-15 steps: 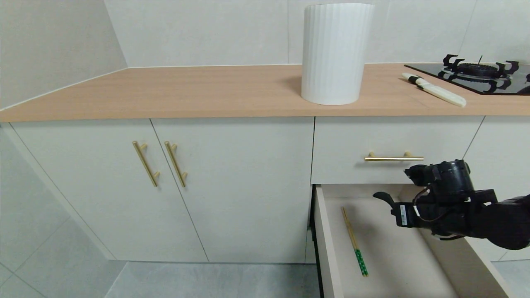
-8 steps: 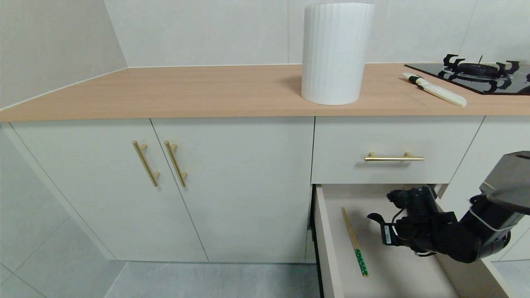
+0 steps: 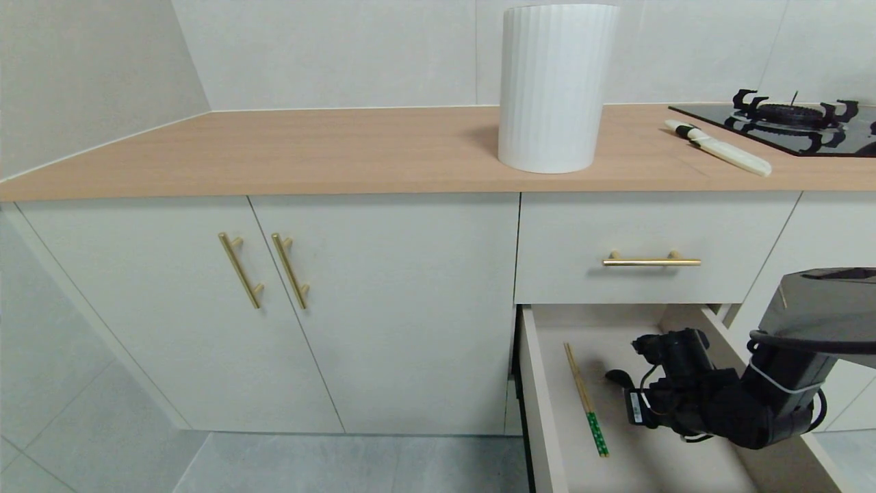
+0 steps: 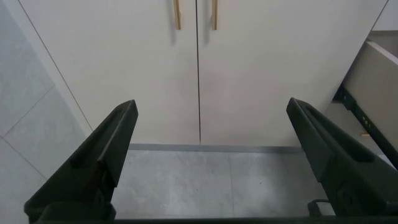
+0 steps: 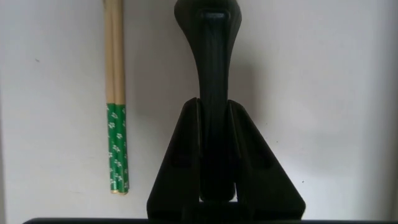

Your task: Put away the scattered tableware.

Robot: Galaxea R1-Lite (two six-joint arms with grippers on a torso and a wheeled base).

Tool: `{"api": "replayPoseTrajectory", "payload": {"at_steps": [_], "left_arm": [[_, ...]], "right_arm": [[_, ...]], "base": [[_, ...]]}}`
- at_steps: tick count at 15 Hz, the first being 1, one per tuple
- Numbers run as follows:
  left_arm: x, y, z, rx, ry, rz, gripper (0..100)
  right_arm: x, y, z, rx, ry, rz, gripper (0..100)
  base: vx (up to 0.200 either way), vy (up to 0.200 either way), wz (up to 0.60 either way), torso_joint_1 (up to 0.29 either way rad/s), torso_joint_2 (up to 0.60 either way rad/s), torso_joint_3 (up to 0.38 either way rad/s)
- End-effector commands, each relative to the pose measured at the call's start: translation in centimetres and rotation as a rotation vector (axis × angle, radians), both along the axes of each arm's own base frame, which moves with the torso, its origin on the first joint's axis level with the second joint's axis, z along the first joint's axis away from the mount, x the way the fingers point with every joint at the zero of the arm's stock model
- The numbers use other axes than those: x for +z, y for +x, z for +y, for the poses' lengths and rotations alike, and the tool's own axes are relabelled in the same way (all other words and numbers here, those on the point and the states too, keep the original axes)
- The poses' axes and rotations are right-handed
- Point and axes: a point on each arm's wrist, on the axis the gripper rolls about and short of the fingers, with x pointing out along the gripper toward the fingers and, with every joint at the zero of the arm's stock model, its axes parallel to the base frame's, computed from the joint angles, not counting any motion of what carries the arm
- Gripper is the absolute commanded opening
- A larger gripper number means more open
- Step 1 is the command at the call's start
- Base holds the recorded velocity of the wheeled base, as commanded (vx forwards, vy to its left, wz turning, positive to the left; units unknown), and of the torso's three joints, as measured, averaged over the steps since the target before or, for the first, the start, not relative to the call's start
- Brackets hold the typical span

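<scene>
The lower drawer stands pulled out at the right. A pair of wooden chopsticks with green ends lies along its left side; the chopsticks also appear in the right wrist view. My right gripper is low inside the drawer, shut on the handle of a black spoon, whose bowl points to the drawer's back. In the right wrist view the gripper clamps the black spoon just right of the chopsticks. My left gripper hangs open before the cabinet doors, holding nothing.
A white-handled knife lies on the wooden counter beside the gas hob. A tall white ribbed canister stands mid-counter. The upper drawer with a gold handle is closed above the open one. Two closed cabinet doors are at the left.
My right arm has come down with the black spoon, from above the drawer's rim to low inside it, nearer the chopsticks. The chopsticks have stayed in place.
</scene>
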Motion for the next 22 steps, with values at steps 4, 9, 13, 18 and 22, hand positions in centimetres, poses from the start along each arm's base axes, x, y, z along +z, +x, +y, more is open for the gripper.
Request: {"api": "replayPoseTrajectory", "payload": {"at_steps": [4, 9, 13, 18, 22], "left_arm": [[0.0, 0.0, 0.0, 0.0, 0.0, 0.0, 100], [0.0, 0.0, 0.0, 0.0, 0.0, 0.0, 100], [0.0, 0.0, 0.0, 0.0, 0.0, 0.0, 100], [0.0, 0.0, 0.0, 0.0, 0.0, 0.0, 100], [0.0, 0.0, 0.0, 0.0, 0.0, 0.0, 100]], "right_arm": [[-0.3, 0.0, 0.0, 0.001, -0.002, 0.008, 0], [-0.2, 0.0, 0.0, 0.001, 0.0, -0.001, 100], [-0.1, 0.0, 0.0, 0.001, 0.001, -0.006, 100], [2.6, -0.8, -0.2, 0.004, 0.015, -0.065, 100], [9.4, -3.2, 0.1, 0.041, 0.053, -0.193, 100]], "base": [[0.0, 0.0, 0.0, 0.0, 0.0, 0.0], [0.0, 0.0, 0.0, 0.0, 0.0, 0.0], [0.0, 0.0, 0.0, 0.0, 0.0, 0.0], [0.0, 0.0, 0.0, 0.0, 0.0, 0.0], [0.0, 0.0, 0.0, 0.0, 0.0, 0.0]]}}
